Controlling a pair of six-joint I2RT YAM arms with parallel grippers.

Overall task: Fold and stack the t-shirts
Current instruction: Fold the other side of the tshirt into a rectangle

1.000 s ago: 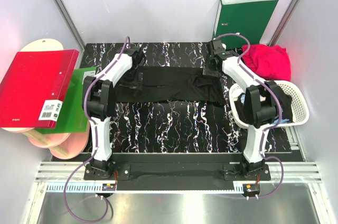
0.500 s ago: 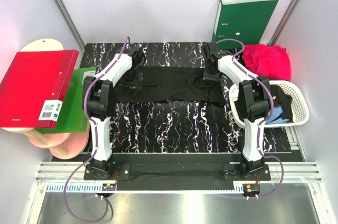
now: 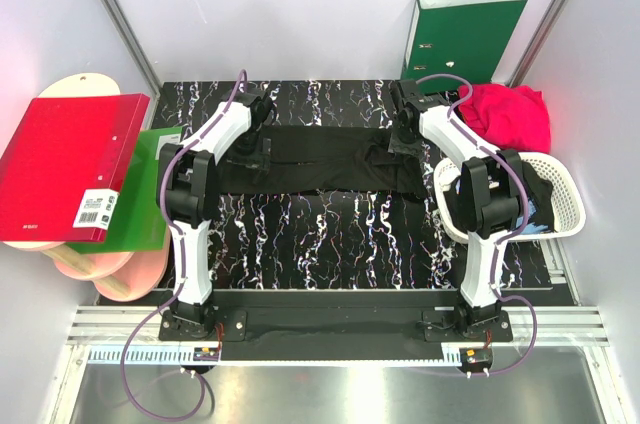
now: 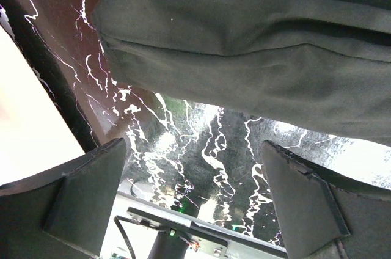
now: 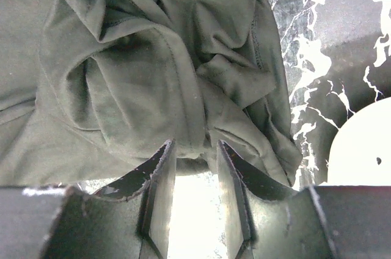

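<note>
A black t-shirt [image 3: 320,159] lies spread in a long band across the marbled table [image 3: 330,229]. My left gripper [image 3: 262,124] hovers over its far left end, wide open and empty [image 4: 195,167], with the cloth's hem [image 4: 244,57] just beyond the fingertips. My right gripper [image 3: 404,136] is at the shirt's bunched right end [image 5: 153,69]. Its jaws [image 5: 195,146] stand narrowly apart, tips hovering above the cloth's edge, with bare gap behind. A crimson t-shirt [image 3: 512,116] lies crumpled at the far right. Another black t-shirt [image 3: 535,189] sits in the basket.
The white lattice basket [image 3: 565,214] stands at the right edge, partly behind my right arm. A green binder [image 3: 465,34] leans on the back wall. A red binder [image 3: 65,164] and a green one [image 3: 145,209] lie on round boards off the left side.
My right arm swung slightly left, then back right over the shirt's right end, its jaws narrowing a little. The left arm and the shirt have not moved.
</note>
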